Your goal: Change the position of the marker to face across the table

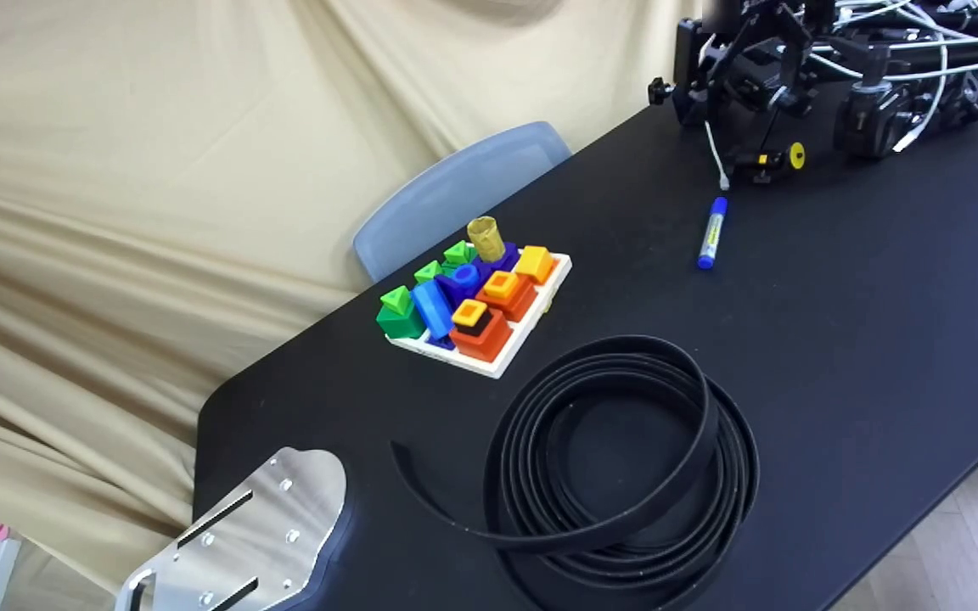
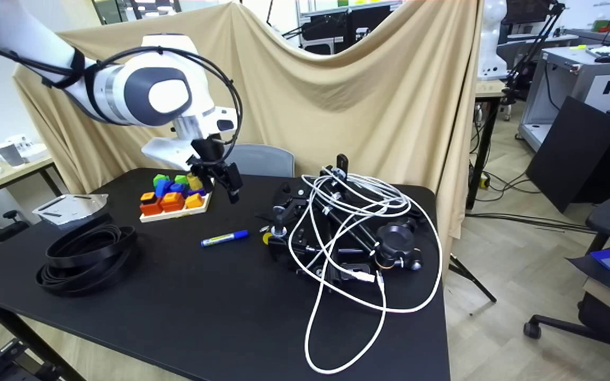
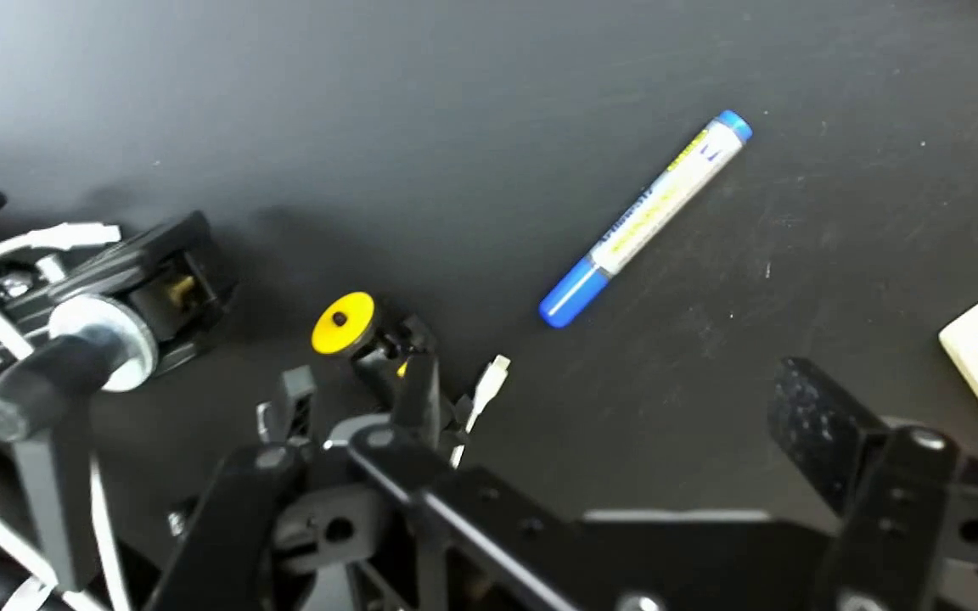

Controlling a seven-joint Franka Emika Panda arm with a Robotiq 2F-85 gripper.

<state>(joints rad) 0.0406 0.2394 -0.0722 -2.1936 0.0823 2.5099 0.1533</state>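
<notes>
The marker (image 1: 712,233) lies flat on the black table (image 1: 862,322). It has a blue cap, a white labelled barrel and a blue end. It also shows in an exterior view (image 2: 224,238) and in the wrist view (image 3: 646,219), where it lies diagonally with its cap toward the lower left. My gripper (image 3: 612,407) is open, with its fingers wide apart and nothing between them. In an exterior view the gripper (image 2: 221,189) hangs above the table behind the marker, near the block board, not touching the marker.
A board of coloured blocks (image 1: 523,335) and a coiled black band (image 1: 531,441) lie on the table. A metal plate (image 1: 260,535) sits at one end. Black stands (image 1: 761,76) with white cables (image 2: 310,328) lie near the marker's cap. A chair (image 1: 455,195) and beige cloth (image 1: 158,127) border the table.
</notes>
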